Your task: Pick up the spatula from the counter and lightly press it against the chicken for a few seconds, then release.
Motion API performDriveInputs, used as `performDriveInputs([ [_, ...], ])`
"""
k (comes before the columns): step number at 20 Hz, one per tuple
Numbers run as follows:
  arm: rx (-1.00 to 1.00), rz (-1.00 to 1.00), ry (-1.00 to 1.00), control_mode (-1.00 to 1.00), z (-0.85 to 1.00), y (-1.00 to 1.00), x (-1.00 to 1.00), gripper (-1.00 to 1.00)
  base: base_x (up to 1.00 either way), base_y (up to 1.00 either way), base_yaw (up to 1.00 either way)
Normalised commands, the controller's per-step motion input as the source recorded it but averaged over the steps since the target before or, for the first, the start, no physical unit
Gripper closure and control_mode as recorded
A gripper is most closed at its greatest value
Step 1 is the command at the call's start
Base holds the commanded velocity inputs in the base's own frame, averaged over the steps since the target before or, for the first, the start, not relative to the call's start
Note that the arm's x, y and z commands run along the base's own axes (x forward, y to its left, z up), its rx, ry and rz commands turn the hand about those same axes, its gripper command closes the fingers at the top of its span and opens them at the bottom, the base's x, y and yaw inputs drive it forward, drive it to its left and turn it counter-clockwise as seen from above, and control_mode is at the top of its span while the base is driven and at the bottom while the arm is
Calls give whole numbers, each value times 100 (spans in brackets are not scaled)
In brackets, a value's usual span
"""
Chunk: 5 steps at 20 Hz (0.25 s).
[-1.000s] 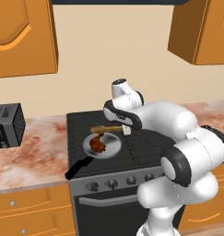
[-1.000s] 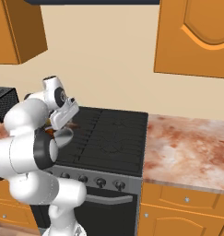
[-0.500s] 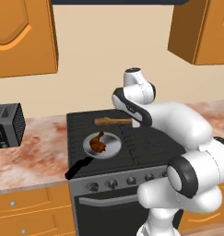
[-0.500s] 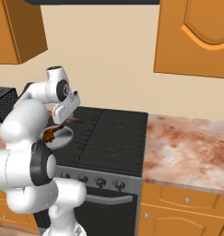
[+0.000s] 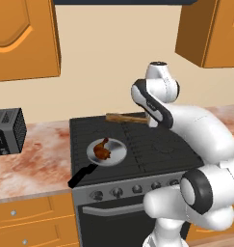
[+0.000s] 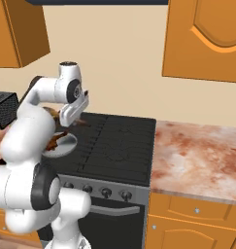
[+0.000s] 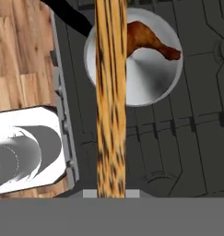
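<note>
Aloft, long flat wood-grained spatula (image 7: pixel 110 101)

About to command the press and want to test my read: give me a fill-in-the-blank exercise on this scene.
1. The two-finger gripper is shut on the long wooden spatula, holding it in the air over the black ____.
2. The browned chicken drumstick lies in a round grey ____ with a black handle.
3. On the marbled counter, at the left edge of the left base view, stands a dark ____.
Missing words: stove; pan; toaster.
</note>
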Motion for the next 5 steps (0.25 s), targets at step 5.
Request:
performDriveInputs([
  [5, 16, 0, -12, -100, 11, -11, -28, 100, 0, 0, 0],
])
